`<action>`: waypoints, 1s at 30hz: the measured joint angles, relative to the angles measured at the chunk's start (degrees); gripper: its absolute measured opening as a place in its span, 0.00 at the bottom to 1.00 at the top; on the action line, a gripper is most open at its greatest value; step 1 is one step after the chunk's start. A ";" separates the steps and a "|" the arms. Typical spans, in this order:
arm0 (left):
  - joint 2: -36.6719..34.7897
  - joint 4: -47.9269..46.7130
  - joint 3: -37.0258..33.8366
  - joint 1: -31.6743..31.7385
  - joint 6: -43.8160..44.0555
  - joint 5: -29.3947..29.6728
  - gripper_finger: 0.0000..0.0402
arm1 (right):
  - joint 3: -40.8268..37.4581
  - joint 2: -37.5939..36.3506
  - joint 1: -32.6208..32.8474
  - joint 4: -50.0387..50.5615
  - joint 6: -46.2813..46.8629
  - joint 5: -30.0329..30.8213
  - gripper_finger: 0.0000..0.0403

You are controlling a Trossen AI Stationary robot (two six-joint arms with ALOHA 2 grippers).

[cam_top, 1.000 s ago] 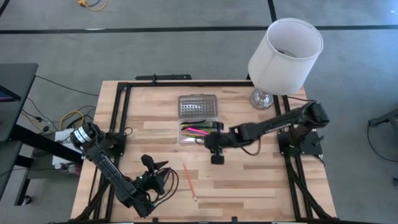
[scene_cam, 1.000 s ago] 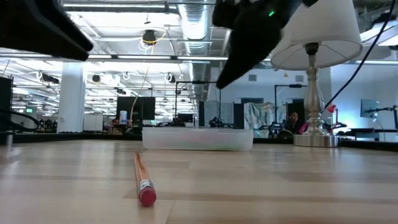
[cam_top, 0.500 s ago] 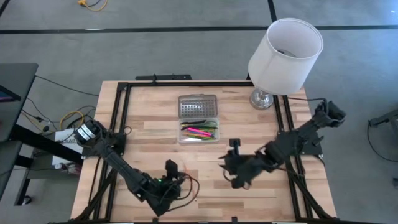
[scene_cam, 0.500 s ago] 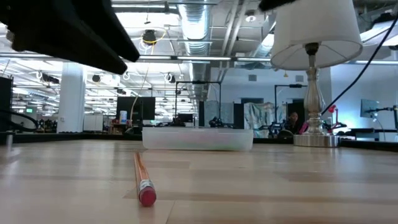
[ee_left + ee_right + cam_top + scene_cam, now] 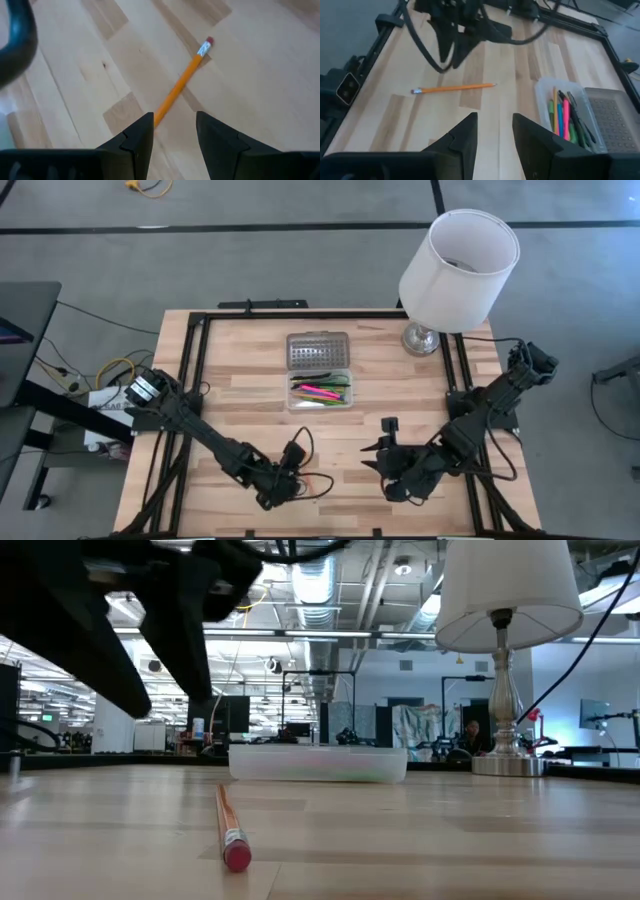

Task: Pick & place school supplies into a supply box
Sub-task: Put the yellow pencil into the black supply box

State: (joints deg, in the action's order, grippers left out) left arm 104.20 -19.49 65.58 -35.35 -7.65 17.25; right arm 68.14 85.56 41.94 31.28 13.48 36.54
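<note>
An orange pencil [image 5: 177,89] with a pink eraser [image 5: 236,856] lies flat on the wooden table near its front edge. My left gripper [image 5: 174,131] hovers open just above the pencil's pointed half, with the shaft running under the gap between its fingers. In the high view, my left gripper [image 5: 297,476] hides most of the pencil. The clear supply box [image 5: 320,392] sits mid-table with several coloured pens inside, its ribbed lid [image 5: 318,350] lying open on the far side. My right gripper [image 5: 494,131] is open with nothing in it, raised to the right of the pencil [image 5: 452,88].
A white lamp [image 5: 455,265] stands at the far right corner on its metal foot [image 5: 505,765]. A black frame [image 5: 300,314] rims the table. Bare wood lies between the pencil and the supply box [image 5: 570,120].
My right gripper has left the space over the supply box, swinging toward the near right and rising. My left gripper has moved right along the near edge, turning its wrist, and now hangs over the pencil. The pencil and box have stayed put.
</note>
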 joint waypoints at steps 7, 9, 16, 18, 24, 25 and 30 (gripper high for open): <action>0.02 1.18 0.00 4.02 -9.09 -5.02 0.36 | 0.00 0.02 3.01 -0.95 0.83 0.10 0.29; 0.02 2.11 0.00 4.93 -11.21 -6.67 0.36 | 0.00 0.02 4.04 -1.06 1.53 1.31 0.29; 3.30 5.88 0.20 7.49 -15.99 -13.30 0.36 | 0.00 0.02 8.26 -1.78 2.04 4.40 0.29; 4.64 4.99 0.09 7.74 -16.88 -13.35 0.36 | 0.00 0.02 9.26 -1.94 2.28 4.88 0.29; 7.18 5.90 0.38 8.74 -18.19 -14.21 0.36 | -2.05 0.03 12.28 -4.31 3.65 7.77 0.29; 7.52 6.29 0.46 9.00 -18.06 -14.51 0.36 | -2.47 0.04 12.62 -4.52 3.73 8.17 0.29; 7.43 5.00 0.46 10.64 -15.68 -15.70 0.36 | -3.40 0.04 13.66 -4.66 6.77 9.61 0.29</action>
State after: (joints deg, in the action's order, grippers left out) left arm 111.63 -14.48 66.04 -24.71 -23.33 1.55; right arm 64.73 85.60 55.60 26.62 20.25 46.15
